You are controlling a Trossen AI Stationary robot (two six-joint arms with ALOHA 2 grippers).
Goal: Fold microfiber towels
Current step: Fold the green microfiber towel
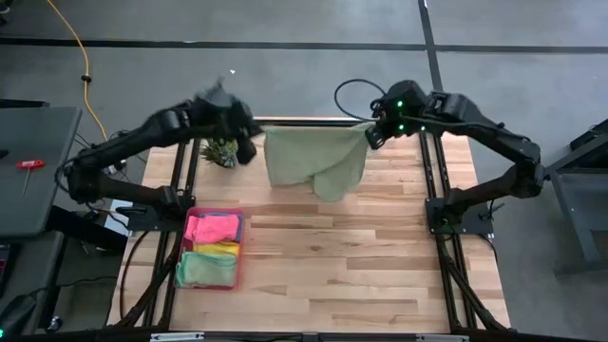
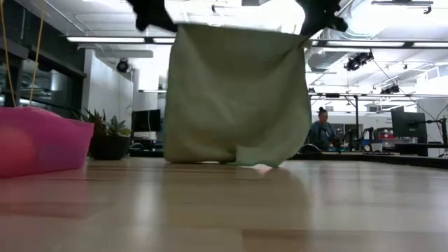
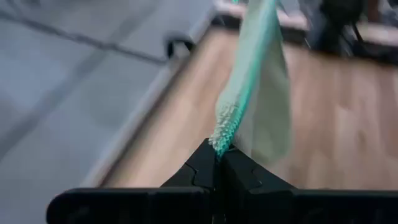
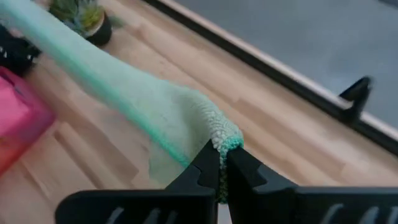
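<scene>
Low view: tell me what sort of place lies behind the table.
Probably an open-plan lab or workshop: ceiling strip lights, desks with monitors, and a person seated at one.

Looks like a robotics lab inside an open-plan office: wooden counter (image 1: 323,256) bolted to a black metal frame (image 1: 432,190) on a grey floor (image 1: 285,76), exposed ducts (image 2: 343,35) and strip lights (image 2: 112,39) overhead, plus a person (image 2: 323,130) sitting at monitors (image 2: 408,126) in the back.
</scene>
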